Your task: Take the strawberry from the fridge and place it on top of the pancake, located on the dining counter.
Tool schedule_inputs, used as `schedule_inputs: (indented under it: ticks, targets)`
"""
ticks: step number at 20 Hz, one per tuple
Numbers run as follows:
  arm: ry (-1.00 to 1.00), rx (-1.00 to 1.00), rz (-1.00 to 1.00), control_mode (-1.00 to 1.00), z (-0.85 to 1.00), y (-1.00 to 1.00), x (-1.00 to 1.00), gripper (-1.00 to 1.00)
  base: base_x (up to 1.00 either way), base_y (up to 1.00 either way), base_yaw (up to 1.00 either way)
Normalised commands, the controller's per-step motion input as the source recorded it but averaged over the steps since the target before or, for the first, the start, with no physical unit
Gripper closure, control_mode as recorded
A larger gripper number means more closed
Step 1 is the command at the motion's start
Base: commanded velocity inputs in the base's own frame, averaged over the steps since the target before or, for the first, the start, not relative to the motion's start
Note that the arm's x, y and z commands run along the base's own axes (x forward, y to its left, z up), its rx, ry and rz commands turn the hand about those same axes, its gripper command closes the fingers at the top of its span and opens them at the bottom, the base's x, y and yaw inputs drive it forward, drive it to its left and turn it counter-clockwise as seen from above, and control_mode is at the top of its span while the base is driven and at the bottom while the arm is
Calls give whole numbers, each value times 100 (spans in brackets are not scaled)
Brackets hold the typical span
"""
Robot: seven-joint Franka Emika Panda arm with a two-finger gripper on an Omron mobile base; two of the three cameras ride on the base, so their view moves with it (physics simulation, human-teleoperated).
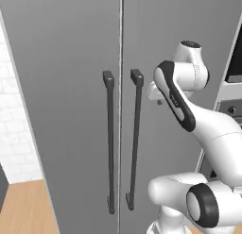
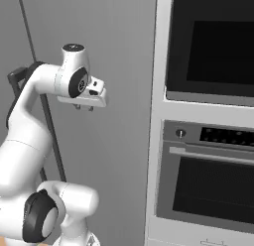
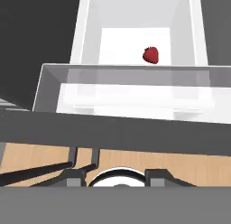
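Note:
The fridge (image 1: 71, 87) stands right in front of me, both grey doors shut, with two dark bar handles (image 1: 110, 143) side by side at the middle seam. My gripper (image 2: 83, 107) hangs close against the right door at upper handle height and is open with nothing between its fingers. In the hand view the gripper (image 3: 115, 175) points down along the fridge, and a small dark-red strawberry (image 3: 151, 55) lies on a white shelf (image 3: 131, 42) behind a clear drawer front (image 3: 126, 90). The pancake and the dining counter are out of view.
A white cabinet column with two dark built-in ovens (image 2: 213, 190) stands directly right of the fridge. A white tiled wall (image 1: 14, 134) and a wood surface (image 1: 23, 209) lie to the fridge's left.

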Motion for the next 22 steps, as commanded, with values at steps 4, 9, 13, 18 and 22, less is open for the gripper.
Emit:
schedule_inputs:
  ticks: [4,9,13,18,22]
  targets:
    - [0,0,0,100,0,0,-1,-100,-46,0,0]
    - [0,0,0,100,0,0,0,-100,-91,9,0]
    - [0,0,0,100,0,0,0,-100,-79,34,0]
    - [0,0,0,100,0,0,0,-100,-28,48,0]
    - [0,0,0,100,0,0,0,-100,0,41,0]
